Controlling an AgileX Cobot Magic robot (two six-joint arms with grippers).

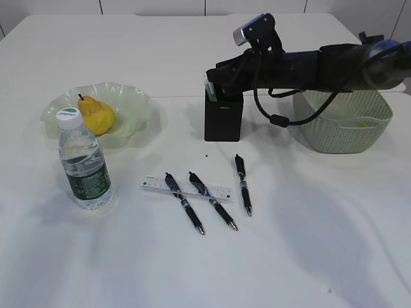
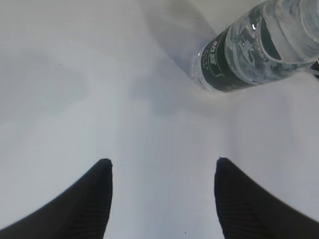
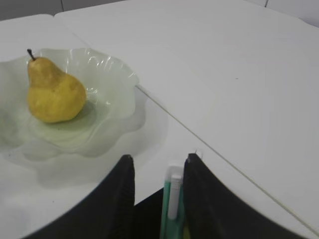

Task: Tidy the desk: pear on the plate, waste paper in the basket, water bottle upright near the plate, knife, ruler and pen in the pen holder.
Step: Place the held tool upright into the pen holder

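Plate (image 1: 131,106) holding pear (image 1: 97,115), bottle (image 1: 84,168) upright beside; pen holder (image 1: 223,117) with teal knife (image 3: 168,206) between parted right gripper (image 3: 158,167); basket (image 1: 340,131) with scrap; ruler (image 1: 186,188), pens on bench (image 1: 308,244); left gripper (image 2: 162,167) apart

Glossy glass plate (image 1: 131,102), matt blk pen holder (image 1: 223,119).

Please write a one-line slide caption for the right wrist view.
Right pincer above the pen holder, a green-white knife between its fingers; pear on plate.
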